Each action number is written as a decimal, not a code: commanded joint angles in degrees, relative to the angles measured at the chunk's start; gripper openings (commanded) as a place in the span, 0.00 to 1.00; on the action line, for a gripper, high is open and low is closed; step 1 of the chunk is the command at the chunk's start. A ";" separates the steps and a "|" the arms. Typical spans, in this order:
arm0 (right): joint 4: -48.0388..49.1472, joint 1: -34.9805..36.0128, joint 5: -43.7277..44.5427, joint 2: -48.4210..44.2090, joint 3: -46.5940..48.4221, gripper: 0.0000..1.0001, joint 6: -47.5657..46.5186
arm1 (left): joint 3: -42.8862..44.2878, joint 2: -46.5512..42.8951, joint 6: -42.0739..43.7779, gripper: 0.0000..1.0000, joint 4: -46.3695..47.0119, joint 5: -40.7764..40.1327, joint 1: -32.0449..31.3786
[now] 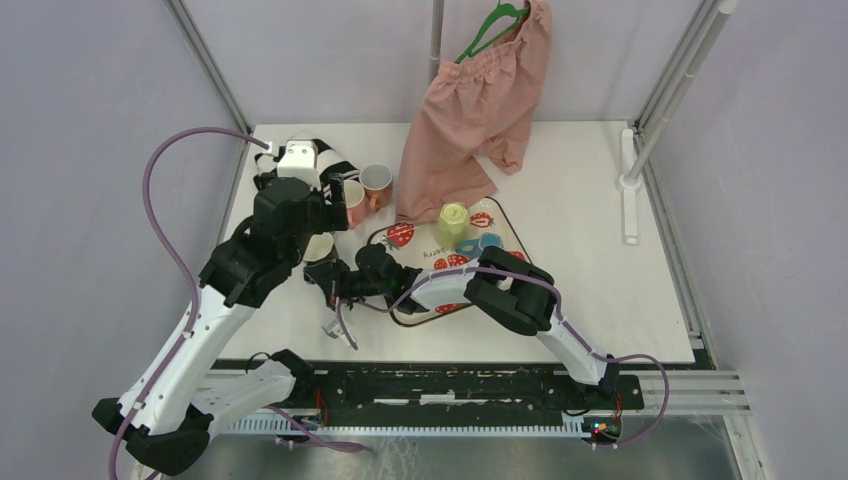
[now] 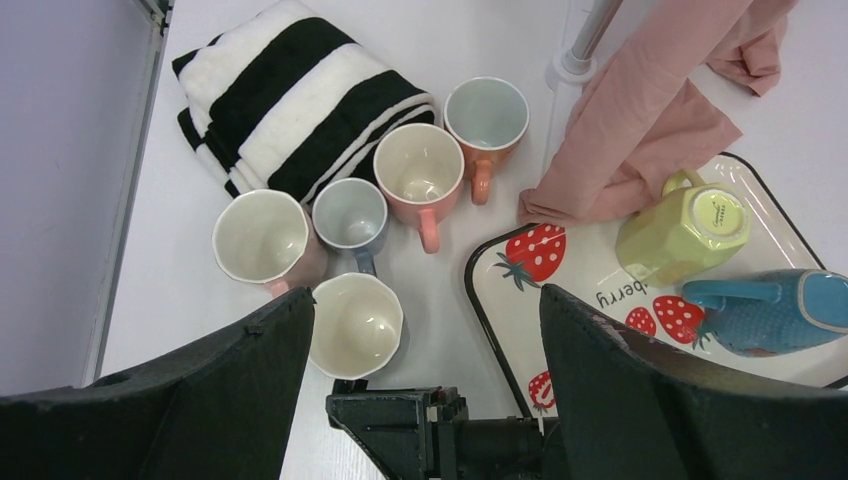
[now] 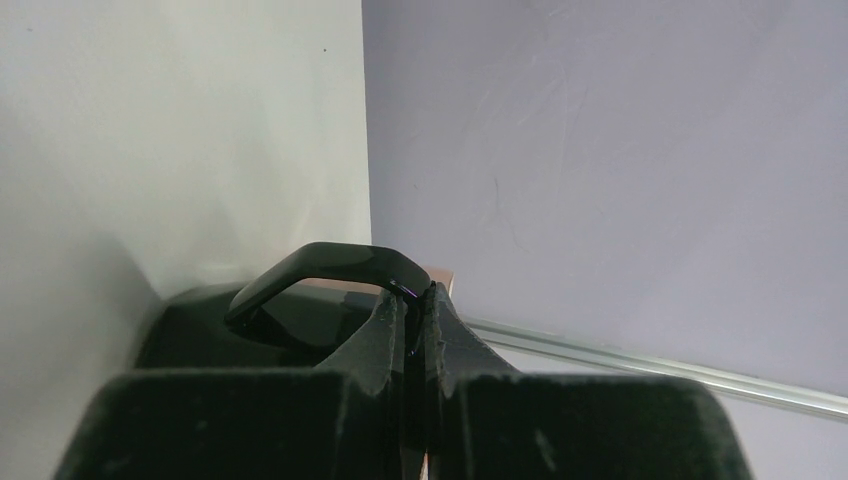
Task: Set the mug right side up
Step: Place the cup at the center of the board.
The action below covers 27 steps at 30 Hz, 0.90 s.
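White desk (image 1: 600, 250) under two arms; mug-turning looks partly done.
Left jaws spread wide, empty, above five upright mugs (image 2: 418, 175); right of them, on the tray (image 2: 585, 262), a green mug (image 2: 683, 230) sits base-up, a blue mug (image 2: 775, 312) lies sideways; right jaws closed on a black mug's handle.

White table top (image 1: 600, 250), matte, boxed in on three sides. Left wall panel (image 1: 90, 120), back wall panel (image 1: 330, 50) and right wall panel (image 1: 770, 200): plain pale grey-lilac. Slanted metal frame post (image 1: 208, 65) at back-left corner. White tube (image 1: 672, 100) rises from a white bracket (image 1: 629, 185) on the table's right side. Vertical pole (image 1: 437, 30) at back centre. Black rail (image 1: 450, 385) along near edge, dull metal surface (image 1: 450, 455) below. Light even, shadows soft.
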 commanded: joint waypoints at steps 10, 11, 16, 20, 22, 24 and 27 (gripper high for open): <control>6.40 -0.93 -2.39 0.66 4.83 0.26 -1.60 | 1.11 0.16 1.59 0.89 0.12 -1.72 0.16; 6.24 -0.96 -2.49 0.57 4.74 0.27 -1.65 | 1.11 0.21 1.64 0.89 0.12 -1.70 0.17; 5.95 -0.95 -2.87 -1.03 3.00 0.34 -2.13 | 1.16 0.66 1.34 0.89 -0.58 -2.69 0.17; 5.60 -0.97 -2.78 -2.02 0.80 0.37 -2.46 | 0.81 0.22 0.87 0.89 -0.58 -2.47 0.17; 5.60 -0.89 -2.59 -2.46 -0.46 0.39 -2.46 | 0.68 0.00 0.80 0.89 -0.66 -2.43 0.17; 5.86 -0.69 -2.26 -3.15 -2.00 0.40 -2.53 | 0.59 -0.22 0.64 0.89 -0.82 -2.43 0.17; 6.28 -0.60 -1.75 -4.00 -3.79 0.42 -2.48 | 0.49 -0.41 0.61 0.89 -1.04 -2.43 0.16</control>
